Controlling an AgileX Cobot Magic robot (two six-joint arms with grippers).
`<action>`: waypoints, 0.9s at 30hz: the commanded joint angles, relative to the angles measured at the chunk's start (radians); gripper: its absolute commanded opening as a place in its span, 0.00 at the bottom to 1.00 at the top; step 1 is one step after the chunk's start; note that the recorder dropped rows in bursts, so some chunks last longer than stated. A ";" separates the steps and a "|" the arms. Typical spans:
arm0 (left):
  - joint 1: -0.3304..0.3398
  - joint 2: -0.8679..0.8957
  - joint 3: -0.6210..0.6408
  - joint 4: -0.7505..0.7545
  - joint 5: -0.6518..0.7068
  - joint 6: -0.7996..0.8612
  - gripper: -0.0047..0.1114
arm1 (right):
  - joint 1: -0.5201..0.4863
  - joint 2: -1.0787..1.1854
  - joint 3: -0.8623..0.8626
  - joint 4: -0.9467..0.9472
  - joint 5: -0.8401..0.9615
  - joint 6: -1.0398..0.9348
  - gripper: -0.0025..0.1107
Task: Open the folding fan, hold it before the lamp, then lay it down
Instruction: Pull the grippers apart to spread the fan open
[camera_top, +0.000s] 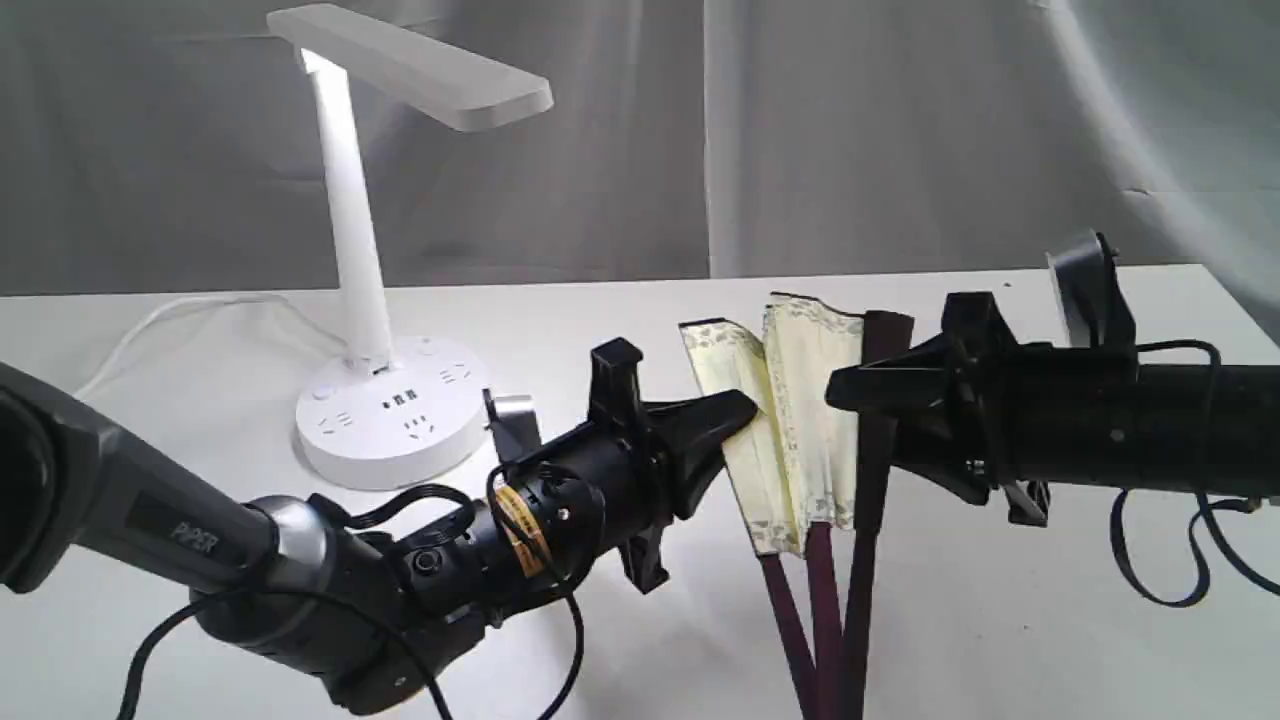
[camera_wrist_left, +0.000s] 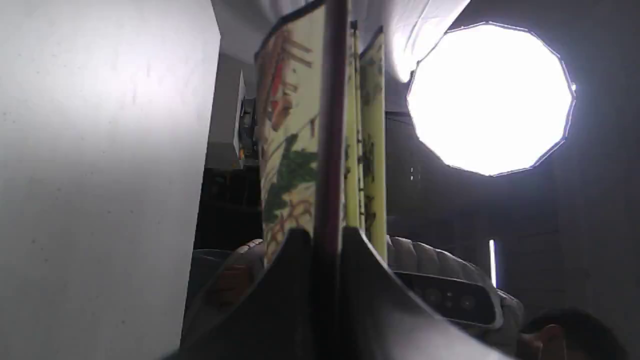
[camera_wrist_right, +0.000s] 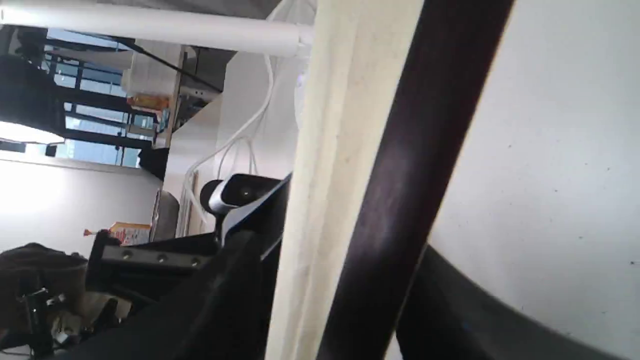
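The folding fan (camera_top: 800, 420) stands upright between my two grippers, only slightly spread, with a few cream pleats showing and its dark maroon ribs meeting low near the table. My left gripper (camera_top: 745, 405) is shut on the fan's left side; in the left wrist view its jaws (camera_wrist_left: 327, 240) clamp a dark rib of the fan (camera_wrist_left: 290, 150). My right gripper (camera_top: 840, 390) is part open around the right guard; its wrist view shows the maroon guard (camera_wrist_right: 400, 175) and cream leaf (camera_wrist_right: 330, 150) between the jaws. The lamp (camera_top: 350, 200) stands lit at the back left, behind my left arm.
The lamp's round base (camera_top: 395, 415) with sockets sits just behind my left wrist, and its white cord (camera_top: 180, 315) trails left. A black cable loop (camera_top: 1160, 560) hangs under my right arm. The white table (camera_top: 1000, 620) ends at a grey curtain. A bright studio light (camera_wrist_left: 492, 97) glares.
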 joint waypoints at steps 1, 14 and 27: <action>0.003 -0.016 0.005 0.009 -0.012 -0.022 0.04 | 0.002 -0.012 0.002 0.026 -0.036 -0.015 0.37; 0.003 -0.016 0.005 0.022 -0.012 -0.024 0.04 | 0.002 -0.012 0.002 0.026 -0.036 -0.015 0.02; 0.003 -0.016 0.007 -0.033 -0.012 -0.029 0.04 | 0.002 -0.012 0.002 0.026 -0.036 -0.015 0.02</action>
